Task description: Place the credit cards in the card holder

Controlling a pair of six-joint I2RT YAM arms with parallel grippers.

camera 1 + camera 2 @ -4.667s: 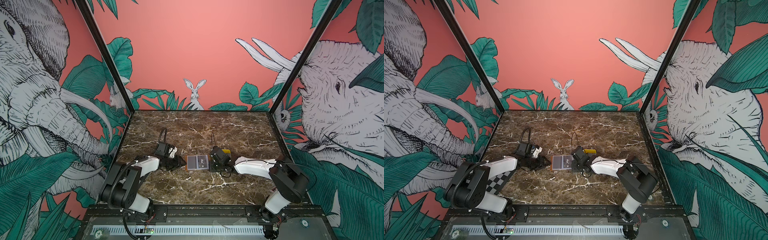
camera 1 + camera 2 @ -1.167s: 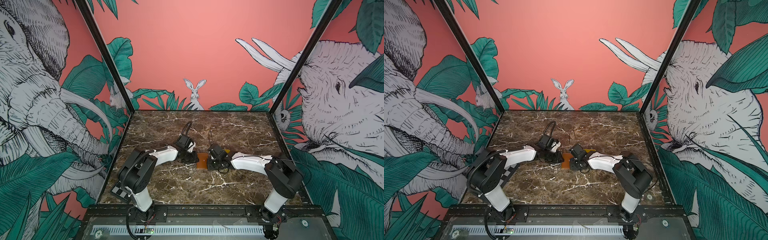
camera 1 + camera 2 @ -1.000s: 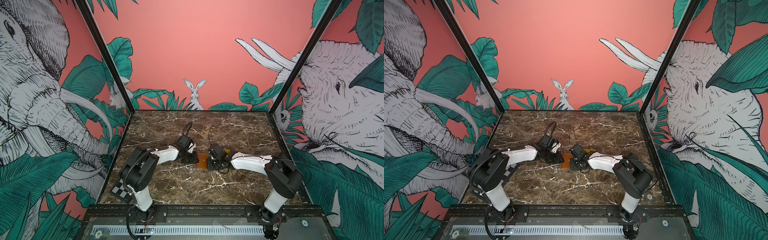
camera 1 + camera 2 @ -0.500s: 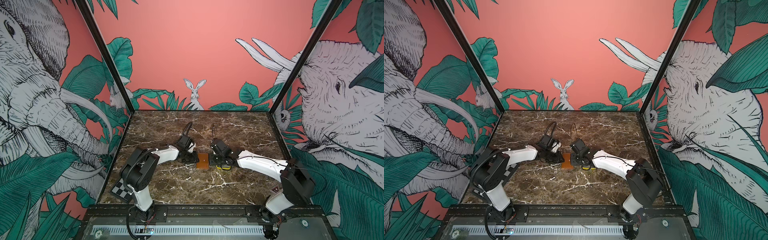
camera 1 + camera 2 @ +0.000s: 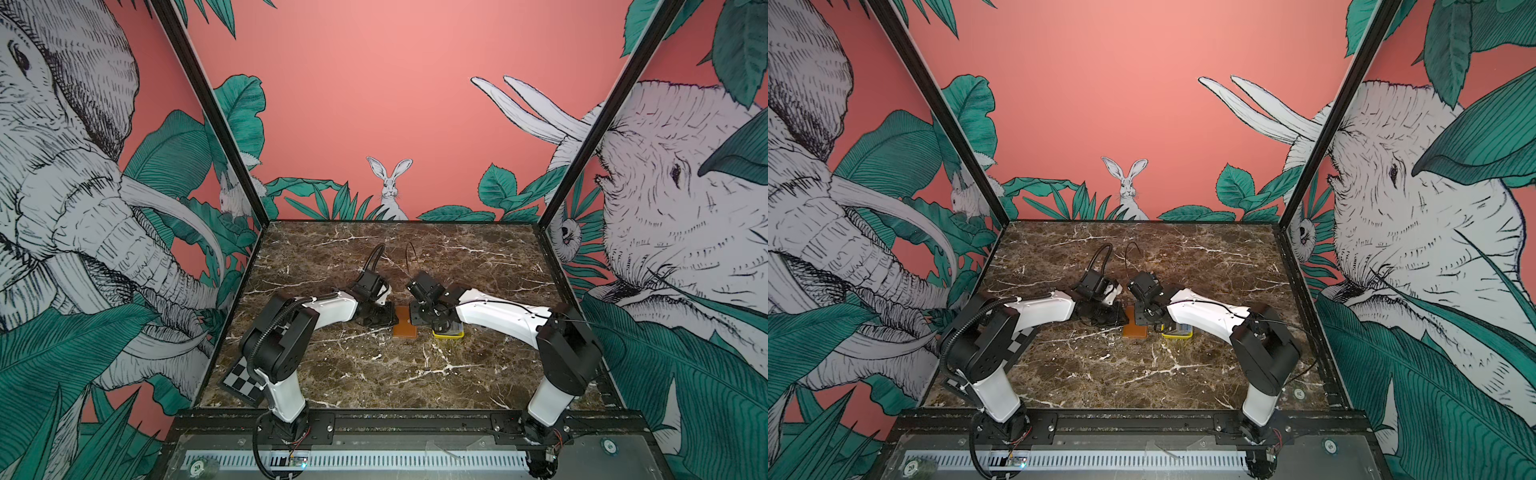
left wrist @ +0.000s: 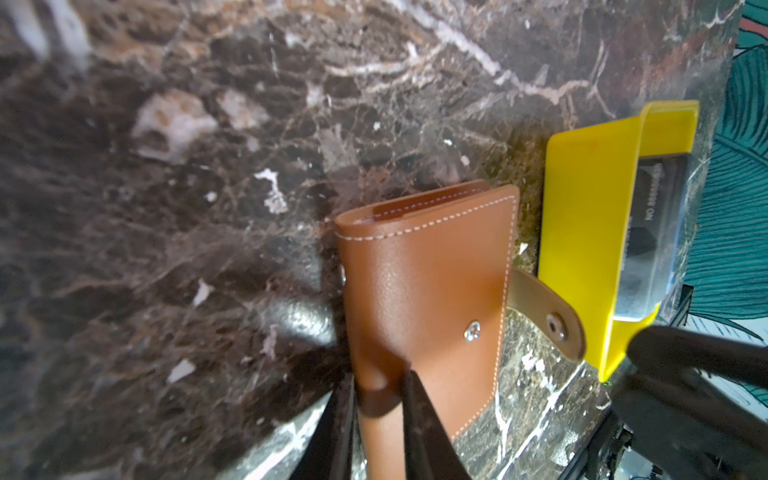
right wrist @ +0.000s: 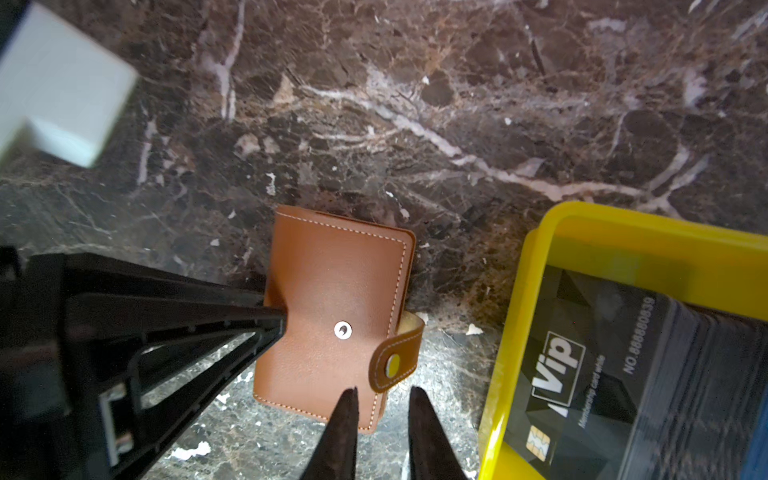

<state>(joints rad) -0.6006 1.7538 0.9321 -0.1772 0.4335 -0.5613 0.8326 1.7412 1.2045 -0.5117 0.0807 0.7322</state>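
The tan leather card holder (image 5: 405,329) (image 5: 1135,330) lies closed on the marble table, its snap tab (image 7: 395,365) unfastened. My left gripper (image 6: 376,376) is shut on the holder's spine edge (image 7: 286,307), and the leather dents between its fingers. My right gripper (image 7: 384,392) hovers open over the holder's tab-side corner, with nothing pinched. The credit cards (image 7: 602,374) (image 6: 652,232), black with white "Vip" lettering, sit stacked in a yellow tray (image 7: 515,332) beside the holder.
The yellow tray (image 5: 448,333) (image 5: 1177,333) stands just right of the holder, partly under my right wrist. A checkerboard plate (image 5: 243,380) lies at the table's front left corner. Black posts and printed walls close in the sides and back.
The holder, spread open a few seconds ago, is now folded closed. In the last second my right gripper drew back off it, uncovering the yellow tray. The left gripper kept its hold.
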